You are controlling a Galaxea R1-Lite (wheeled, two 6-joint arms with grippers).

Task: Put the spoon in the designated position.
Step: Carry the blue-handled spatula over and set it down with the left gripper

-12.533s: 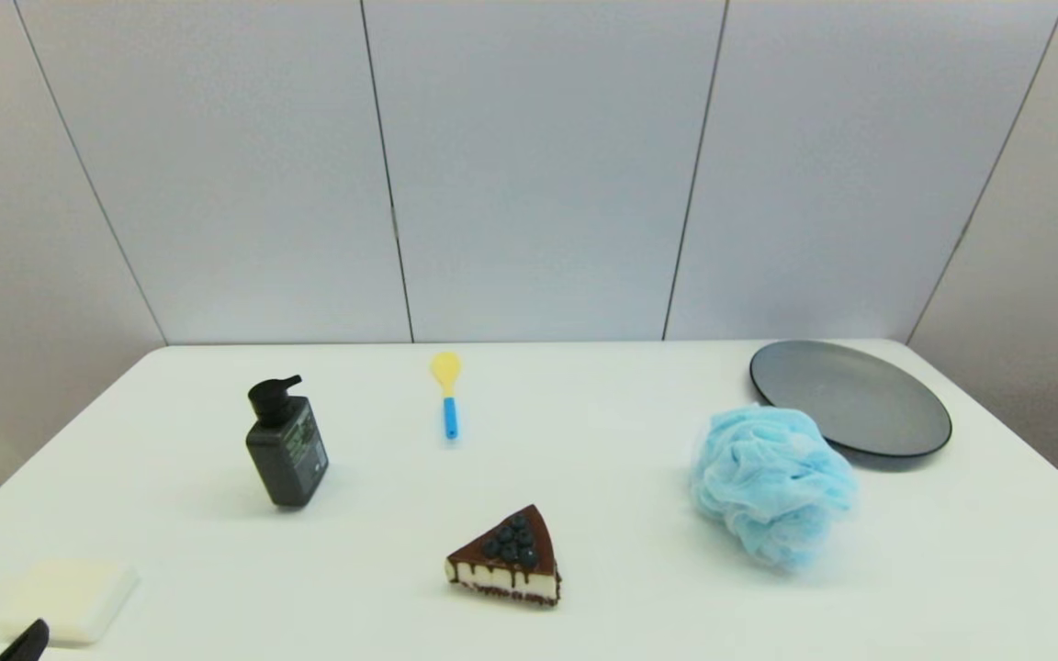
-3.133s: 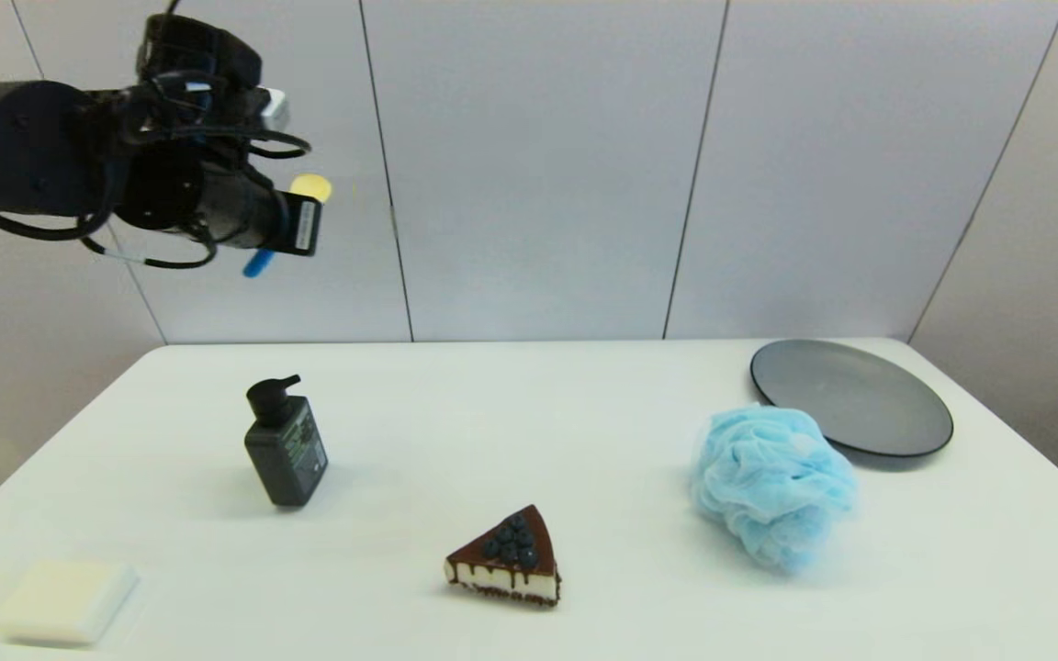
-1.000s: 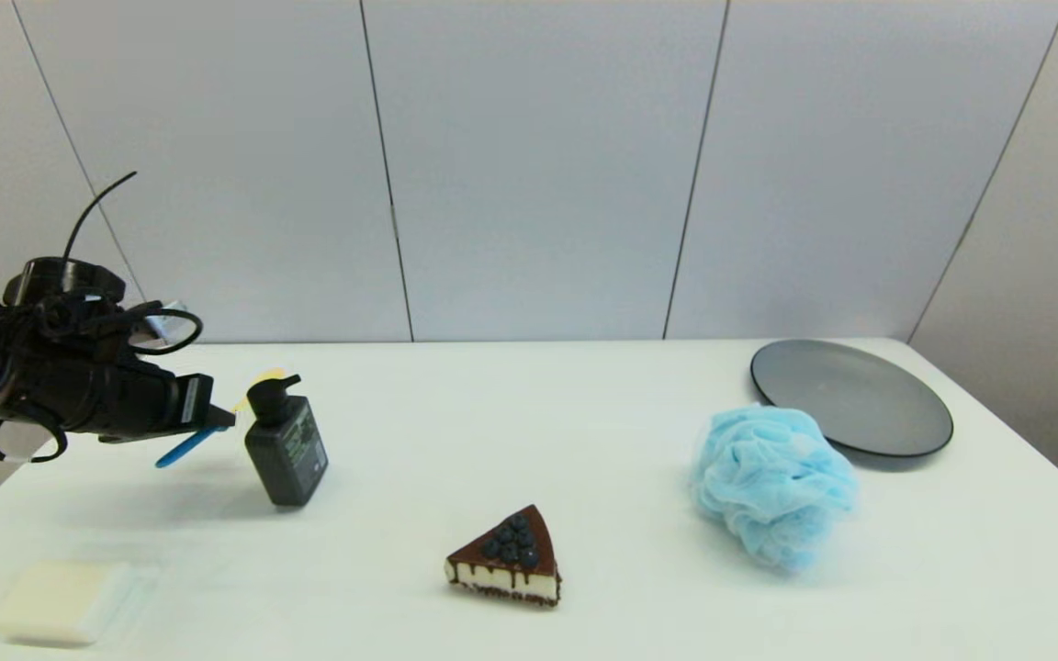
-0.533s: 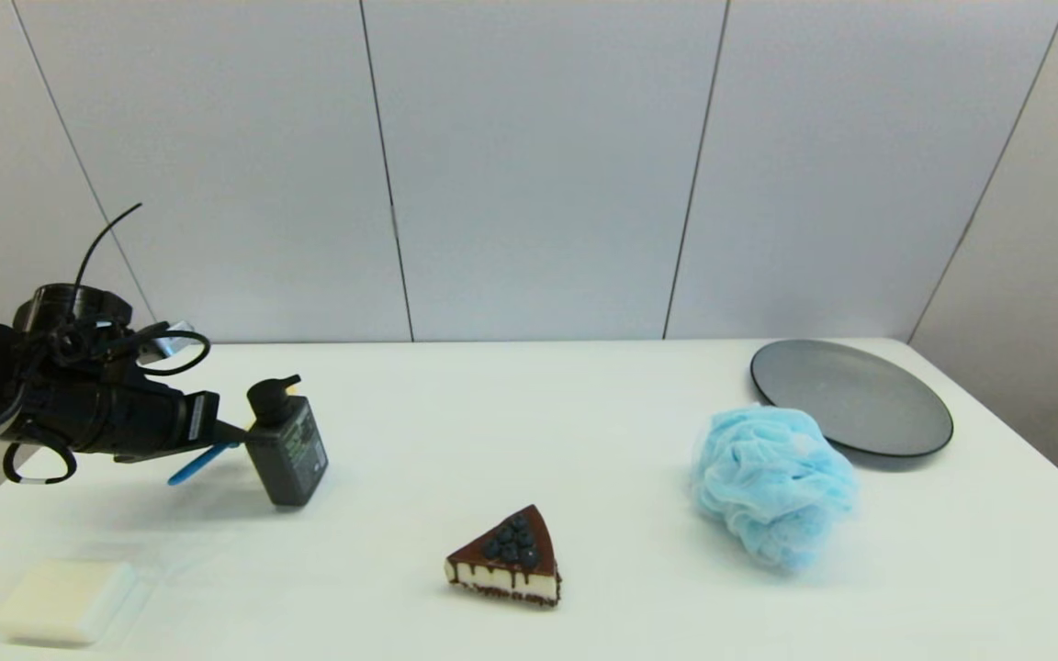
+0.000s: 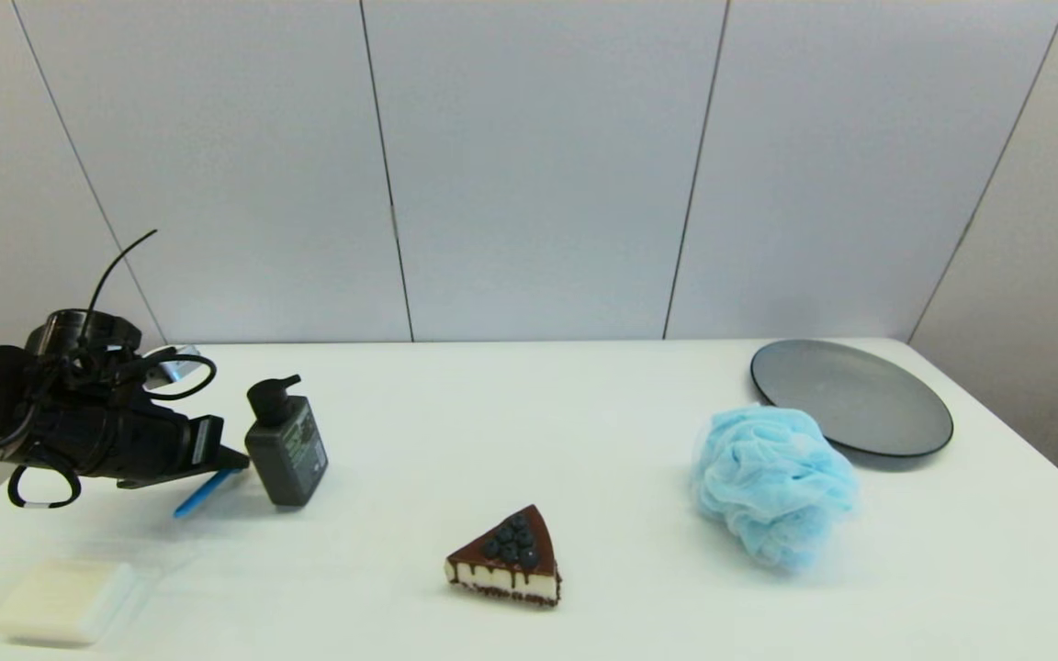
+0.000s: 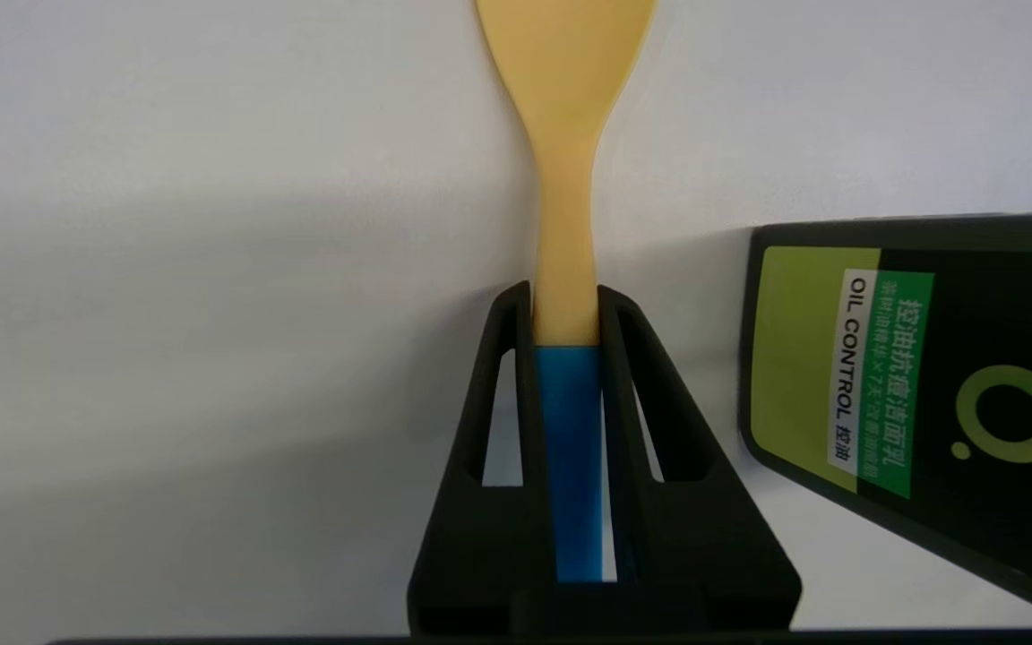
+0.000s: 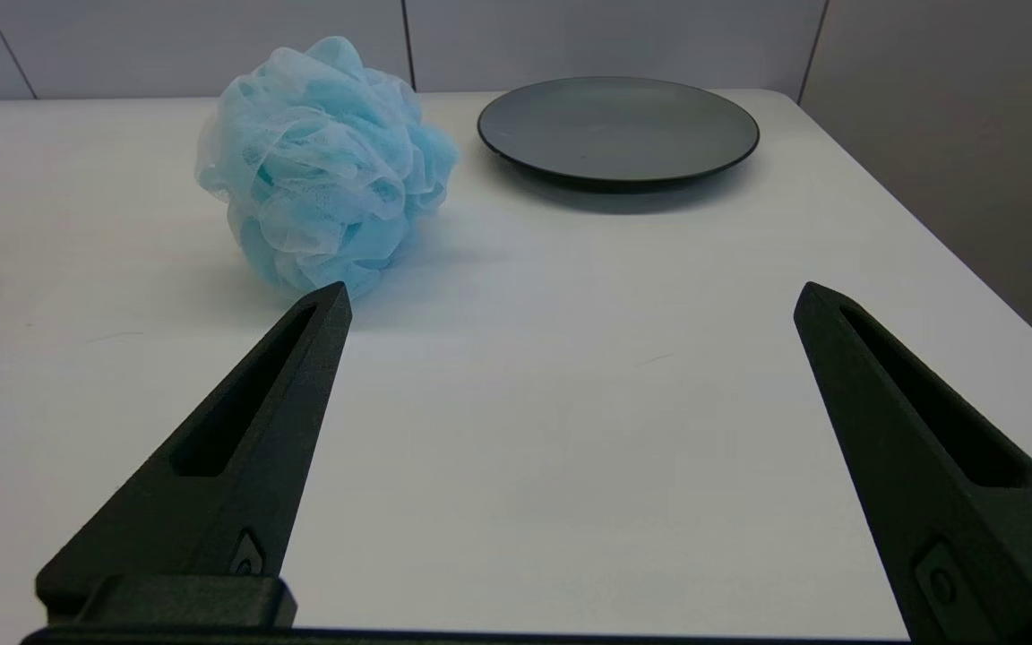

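Observation:
My left gripper (image 5: 237,456) hangs low over the table's left side, just left of the black pump bottle (image 5: 287,452), and is shut on the spoon (image 5: 203,493). In the head view only the blue handle end shows, slanting down toward the tabletop. The left wrist view has the spoon (image 6: 567,179) clamped between my left gripper's (image 6: 567,300) fingers at the join of blue handle and yellow neck, the yellow bowl reaching out over bare white table. The pump bottle (image 6: 928,394) stands close beside it. My right gripper (image 7: 570,300) is open over the table's right side, out of the head view.
A cake slice (image 5: 506,557) sits at the front centre. A blue bath pouf (image 5: 772,484) lies right of it, beside a dark grey plate (image 5: 850,399). A white soap bar (image 5: 61,601) rests at the front left corner.
My left gripper has come down with the spoon from high above the table to just above its surface, beside the pump bottle. Over the last second it sank a little lower and shifted slightly right.

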